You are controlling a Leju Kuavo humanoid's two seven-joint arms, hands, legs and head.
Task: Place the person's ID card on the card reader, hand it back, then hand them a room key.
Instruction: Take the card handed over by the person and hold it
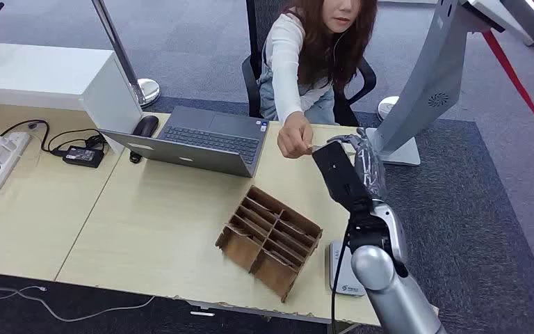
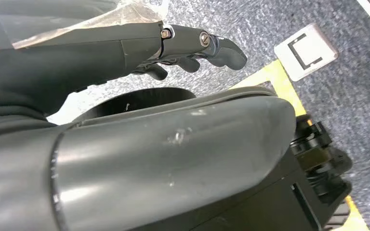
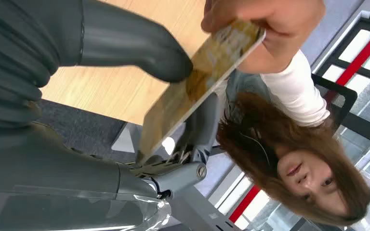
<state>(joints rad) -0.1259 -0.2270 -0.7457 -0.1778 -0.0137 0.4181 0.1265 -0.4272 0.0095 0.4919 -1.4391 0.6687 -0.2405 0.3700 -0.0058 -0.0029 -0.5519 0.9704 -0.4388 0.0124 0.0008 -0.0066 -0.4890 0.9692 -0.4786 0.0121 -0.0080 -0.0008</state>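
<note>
One hand matters here: the right hand (image 3: 139, 96), raised over the far right part of the table (image 1: 160, 223), has the ID card (image 3: 200, 89) between its thick grey thumb and its darker fingers. The thumb lies on one flat face, the fingers reach behind the other, so the card looks lightly pinched, though how firm that hold is I cannot tell. The card is thin, rigid and glossy, yellowish with a printed face. Its long axis runs away from the robot's palm toward the person's hand (image 1: 294, 139), which grips the opposite end. My guess is the handover is at its midpoint.

Nearer the robot, the card reader (image 1: 338, 275), a pale flat pad, sits at the table's near edge just beside a brown cardboard divider tray (image 1: 268, 240).

The left hand (image 2: 192, 48) hangs low over grey carpet, fingers loosely apart, holding nothing.
</note>
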